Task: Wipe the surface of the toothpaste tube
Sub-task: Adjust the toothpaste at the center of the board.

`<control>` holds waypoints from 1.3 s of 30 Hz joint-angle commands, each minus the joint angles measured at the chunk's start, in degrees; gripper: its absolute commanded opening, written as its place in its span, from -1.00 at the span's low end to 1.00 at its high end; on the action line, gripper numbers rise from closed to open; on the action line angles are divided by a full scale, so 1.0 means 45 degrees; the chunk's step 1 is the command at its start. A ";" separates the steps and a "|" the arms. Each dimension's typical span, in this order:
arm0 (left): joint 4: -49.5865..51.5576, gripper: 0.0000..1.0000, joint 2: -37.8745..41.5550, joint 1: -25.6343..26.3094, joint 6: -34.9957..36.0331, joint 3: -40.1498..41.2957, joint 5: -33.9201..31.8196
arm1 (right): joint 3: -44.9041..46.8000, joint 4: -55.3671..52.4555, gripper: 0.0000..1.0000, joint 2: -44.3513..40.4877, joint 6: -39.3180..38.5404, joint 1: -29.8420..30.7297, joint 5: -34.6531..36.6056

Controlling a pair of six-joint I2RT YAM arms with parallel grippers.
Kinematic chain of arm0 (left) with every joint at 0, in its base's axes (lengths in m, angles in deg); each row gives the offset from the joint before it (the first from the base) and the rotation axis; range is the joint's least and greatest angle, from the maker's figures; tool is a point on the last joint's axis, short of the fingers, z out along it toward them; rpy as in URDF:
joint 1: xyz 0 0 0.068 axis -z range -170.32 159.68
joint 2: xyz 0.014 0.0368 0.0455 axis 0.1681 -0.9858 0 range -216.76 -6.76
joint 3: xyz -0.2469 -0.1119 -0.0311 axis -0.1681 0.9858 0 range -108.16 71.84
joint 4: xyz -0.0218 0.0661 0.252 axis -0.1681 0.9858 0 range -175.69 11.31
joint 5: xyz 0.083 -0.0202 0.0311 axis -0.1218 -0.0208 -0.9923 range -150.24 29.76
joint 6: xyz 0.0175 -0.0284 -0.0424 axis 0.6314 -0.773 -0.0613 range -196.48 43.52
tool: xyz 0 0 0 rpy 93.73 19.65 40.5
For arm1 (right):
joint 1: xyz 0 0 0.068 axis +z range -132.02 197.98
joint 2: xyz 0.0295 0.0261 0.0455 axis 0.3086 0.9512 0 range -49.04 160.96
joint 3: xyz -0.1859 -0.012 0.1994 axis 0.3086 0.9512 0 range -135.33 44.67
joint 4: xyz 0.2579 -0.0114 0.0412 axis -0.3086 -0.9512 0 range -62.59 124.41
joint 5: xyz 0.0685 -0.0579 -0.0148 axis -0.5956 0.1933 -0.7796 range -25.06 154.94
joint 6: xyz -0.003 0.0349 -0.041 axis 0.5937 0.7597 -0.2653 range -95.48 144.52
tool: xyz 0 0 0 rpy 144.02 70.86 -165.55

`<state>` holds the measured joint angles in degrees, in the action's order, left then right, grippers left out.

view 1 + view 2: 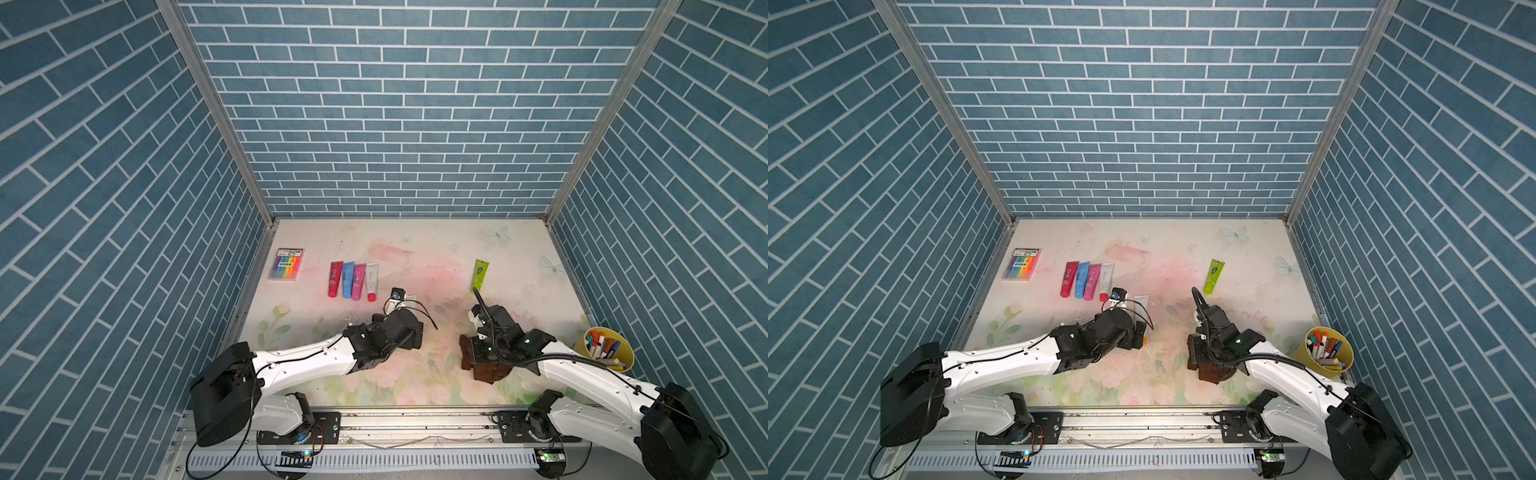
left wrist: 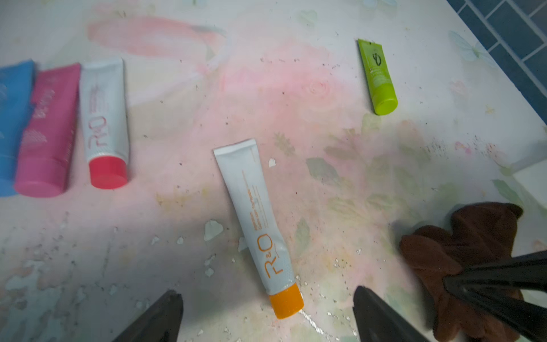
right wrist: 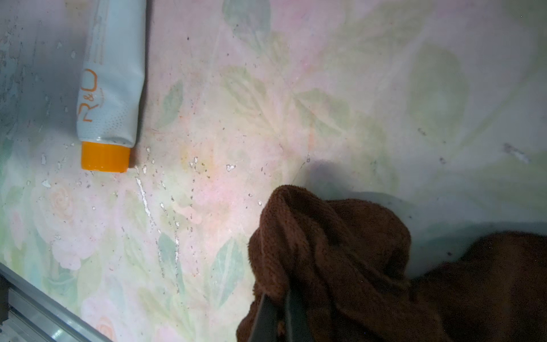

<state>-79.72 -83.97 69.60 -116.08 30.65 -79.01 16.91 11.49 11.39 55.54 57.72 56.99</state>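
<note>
Six tubes lie on the flowered table (image 1: 436, 257), and two grippers of mine sit over it. Four tubes form a tight row at centre left in a top view: a red tube (image 1: 334, 279), a blue tube (image 1: 348, 279), a pink tube (image 1: 358, 281) and a white tube with a red cap (image 1: 372, 282). One green tube (image 1: 480, 275) lies alone at centre right. The sixth is a white toothpaste tube (image 2: 257, 219) with an orange cap (image 2: 287, 302), which I take to be the one to wipe. It lies flat near the middle of the table, mostly hidden under my left arm in both top views.

My left gripper (image 2: 266, 291) stands wide, with one finger to each side of the orange cap and clear of it, gripping nothing. My right gripper (image 3: 279, 314) is pinched closed on the one brown cloth (image 3: 340, 251). The cloth is bunched low over the table, lower right of centre in a top view, near the toothpaste tube but apart from it.

With the tube free and the cloth off it, I judge that no wiping is under way at this moment. The next move calls for my left jaws to close near the cap and steady the tube. My right would then carry the cloth onto the tube's body and rub along its length.

One pack of coloured markers (image 1: 286, 264) lies at the table's upper left, and one yellow cup (image 1: 582, 343) of pens stands at its right edge.
</note>
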 commanded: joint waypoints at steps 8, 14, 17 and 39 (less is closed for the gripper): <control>-0.2455 0.76 -0.1193 0.0100 -0.1097 0.0825 0.1190 | 0.0077 -0.0090 -1.00 -0.0050 -0.0293 0.0036 0.0052; -0.2481 0.65 -0.1983 0.0374 -0.1201 0.1006 0.1233 | 0.0066 -0.0066 -1.00 0.0035 -0.0312 0.0030 0.0033; -0.2193 0.59 -0.2374 0.0530 -0.1169 0.0923 0.1054 | 0.0052 -0.0068 -1.00 0.0033 -0.0304 0.0017 0.0052; -0.0642 0.04 -0.3206 0.0418 0.0911 -0.0151 -0.0304 | 0.0038 -0.0063 -1.00 0.0083 -0.0313 0.0034 -0.0003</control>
<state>-83.85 -97.48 72.42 -116.12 31.24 -79.79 16.91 11.49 11.50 55.54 57.72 56.99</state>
